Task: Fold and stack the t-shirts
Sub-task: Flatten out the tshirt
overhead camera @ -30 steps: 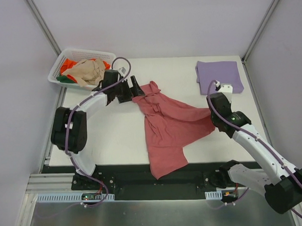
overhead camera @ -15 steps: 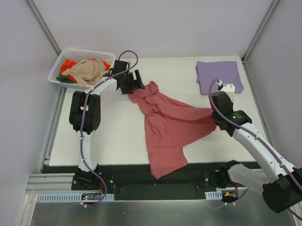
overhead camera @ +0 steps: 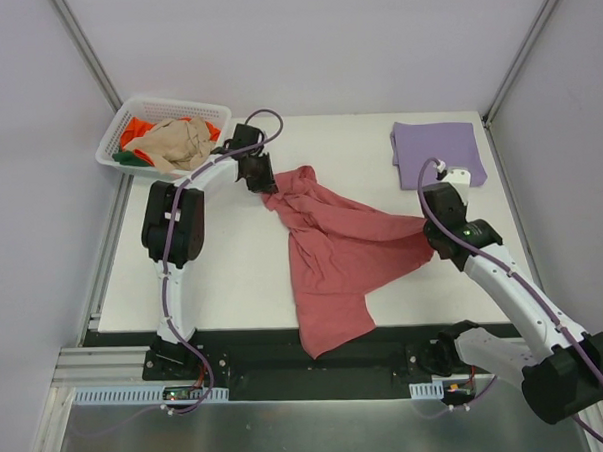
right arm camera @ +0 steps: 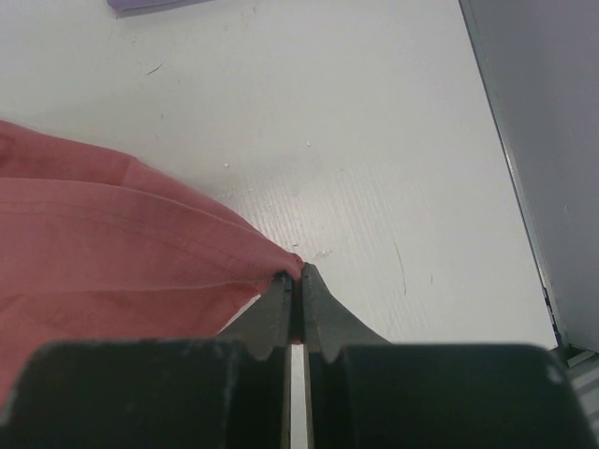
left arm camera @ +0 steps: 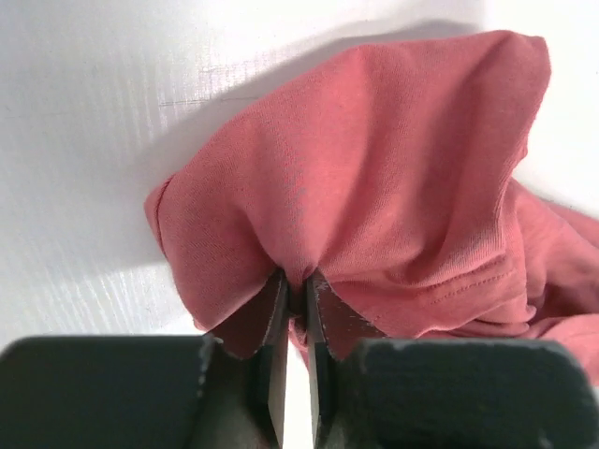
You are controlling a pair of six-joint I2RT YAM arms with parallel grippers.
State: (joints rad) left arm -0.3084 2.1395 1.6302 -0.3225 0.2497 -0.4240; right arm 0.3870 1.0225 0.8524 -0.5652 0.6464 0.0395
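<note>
A dusty rose-red t-shirt [overhead camera: 333,250] lies rumpled across the middle of the white table, its lower end hanging over the near edge. My left gripper [overhead camera: 265,185] is shut on a bunched fold at the shirt's far left corner; the left wrist view shows that cloth [left arm camera: 374,178] pinched between the fingertips [left arm camera: 298,279]. My right gripper [overhead camera: 428,242] is shut on the shirt's right corner, with a point of red cloth [right arm camera: 122,234] nipped between its tips [right arm camera: 299,271]. A lavender purple t-shirt [overhead camera: 438,150] lies folded at the far right.
A white lattice basket [overhead camera: 117,134] at the far left corner holds beige [overhead camera: 173,142], orange and green shirts. Grey walls close in the table on the left, back and right. The table's right edge [right arm camera: 524,234] runs near my right gripper.
My left gripper swung in to the shirt's far left corner and went from open to shut on the cloth. The right arm has barely moved and keeps its grip.
</note>
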